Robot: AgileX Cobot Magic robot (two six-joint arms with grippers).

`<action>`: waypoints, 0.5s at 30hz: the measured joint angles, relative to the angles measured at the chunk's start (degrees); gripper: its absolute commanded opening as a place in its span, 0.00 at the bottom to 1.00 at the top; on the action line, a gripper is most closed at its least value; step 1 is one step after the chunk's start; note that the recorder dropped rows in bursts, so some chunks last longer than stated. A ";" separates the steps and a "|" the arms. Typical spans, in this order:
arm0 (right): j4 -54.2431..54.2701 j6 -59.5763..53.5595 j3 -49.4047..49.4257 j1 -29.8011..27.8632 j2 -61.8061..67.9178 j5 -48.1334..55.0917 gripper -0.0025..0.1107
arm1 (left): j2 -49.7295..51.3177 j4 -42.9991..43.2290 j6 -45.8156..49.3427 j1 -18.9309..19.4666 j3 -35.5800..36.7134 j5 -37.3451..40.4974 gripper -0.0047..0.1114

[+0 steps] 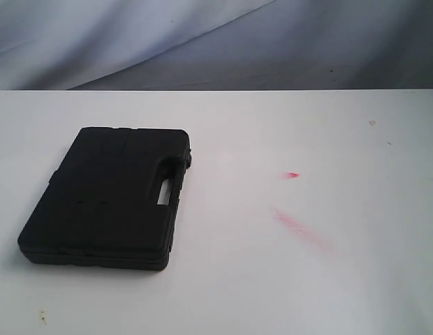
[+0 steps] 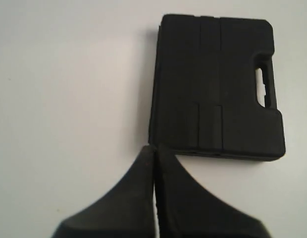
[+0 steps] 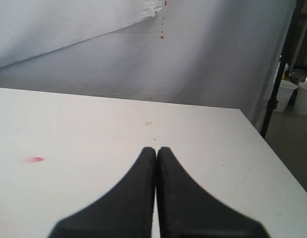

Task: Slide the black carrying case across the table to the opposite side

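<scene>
Shows, from the exterior view, a black carrying case (image 1: pixel 108 195) lying flat and closed on the table (image 1: pixel 307 279), at about eight o'clock from the tabletop's middle. Carries its handle slot (image 1: pixel 164 193) on the edge facing three o'clock. Farther toward three o'clock, well apart from the case: a small red spot (image 1: pixel 291 175) and, at about five o'clock from that, a longer red smear (image 1: pixel 295 223). Beyond the far table edge, at twelve o'clock: a grey cloth backdrop (image 1: pixel 202 42).

In the left wrist view, finds the left gripper (image 2: pixel 154 148) pressed fully together, holding nothing, with the tips high above the table.

In the right wrist view, finds the right gripper (image 3: pixel 156 148) likewise closed tight on nothing, over bare white tabletop. Off the table's side, on the floor: white buckets (image 3: pixel 292 94).
</scene>
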 measured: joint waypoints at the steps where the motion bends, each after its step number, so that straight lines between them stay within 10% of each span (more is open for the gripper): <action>1: 0.00 0.00 0.00 0.00 0.00 0.00 0.02 | 1.25 -0.94 0.00 0.00 0.00 0.13 0.04; 15: 0.00 0.00 0.00 0.00 0.00 0.00 0.02 | 23.93 -10.01 -2.73 -1.84 -0.24 0.52 0.04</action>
